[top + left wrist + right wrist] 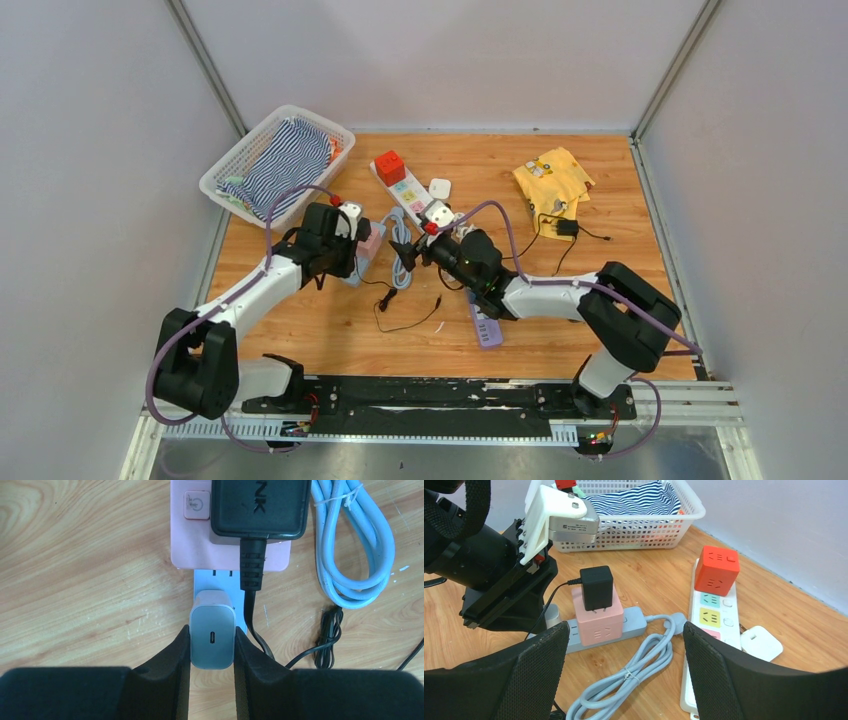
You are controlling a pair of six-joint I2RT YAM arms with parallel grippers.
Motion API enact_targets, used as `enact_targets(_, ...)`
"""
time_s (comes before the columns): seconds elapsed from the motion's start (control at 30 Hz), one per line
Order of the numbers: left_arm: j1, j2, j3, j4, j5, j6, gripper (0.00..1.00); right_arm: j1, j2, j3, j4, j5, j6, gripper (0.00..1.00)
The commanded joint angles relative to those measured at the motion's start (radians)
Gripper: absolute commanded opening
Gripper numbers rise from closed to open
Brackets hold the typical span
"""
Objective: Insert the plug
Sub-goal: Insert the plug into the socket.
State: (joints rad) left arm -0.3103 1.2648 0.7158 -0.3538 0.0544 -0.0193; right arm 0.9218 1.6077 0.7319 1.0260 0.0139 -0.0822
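Plug (212,635) pinched in left claw (212,642) over grey power strip (636,621)

The left arm reaches forward with its wrist tipped down. Its claw is clamped on both sides of the small grey plug, at the strip's end just beside a pink cube (596,620). The right arm stretches leftward, its right claw (624,630) gaping and holding nothing. There are two cube adapters: the pink one carries one black charger (596,587), and the red cube (716,570) sits on a white strip (714,625).
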Motion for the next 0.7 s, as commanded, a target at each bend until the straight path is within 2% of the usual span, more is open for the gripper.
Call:
enact_targets(0.0,-0.018,0.032,-0.014,-0.057,-0.019,-0.020,0.00,-0.009,-0.045,-0.027,0.020,0.052,-0.027,0.85)
enact_targets(0.1,-0.018,0.073,0.008,-0.075,-0.028,-0.015,0.01,-0.008,-0.060,-0.033,0.020,0.054,-0.028,0.85)
enact_targets(0.47,-0.018,-0.015,0.021,-0.099,-0.041,0.030,0.32,-0.009,-0.084,-0.055,0.025,0.068,-0.036,0.85)
enact_targets(0.57,-0.018,-0.039,0.032,-0.110,-0.040,0.048,0.46,-0.009,-0.086,-0.054,0.026,0.064,-0.037,0.85)
enact_targets(0.67,-0.018,-0.065,0.039,-0.106,-0.015,0.052,0.52,-0.009,-0.089,-0.055,0.023,0.064,-0.042,0.85)
